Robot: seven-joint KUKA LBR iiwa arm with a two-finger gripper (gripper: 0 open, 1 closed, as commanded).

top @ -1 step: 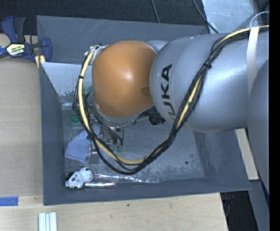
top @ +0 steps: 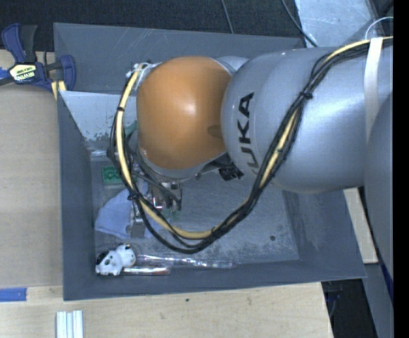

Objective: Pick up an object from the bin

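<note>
End effector (top: 155, 201) low by the bin's (top: 74, 189) left wall, hidden under orange cover (top: 183, 111), grip cannot be told, pale blue cloth (top: 111, 218) beside it, white toy (top: 115, 260) in lower-left corner

toy (top: 115, 260) in bin (top: 76, 189) lower-left corner | stick (top: 183, 263) just right of toy | sheet (top: 111, 218) behind toy
</note>
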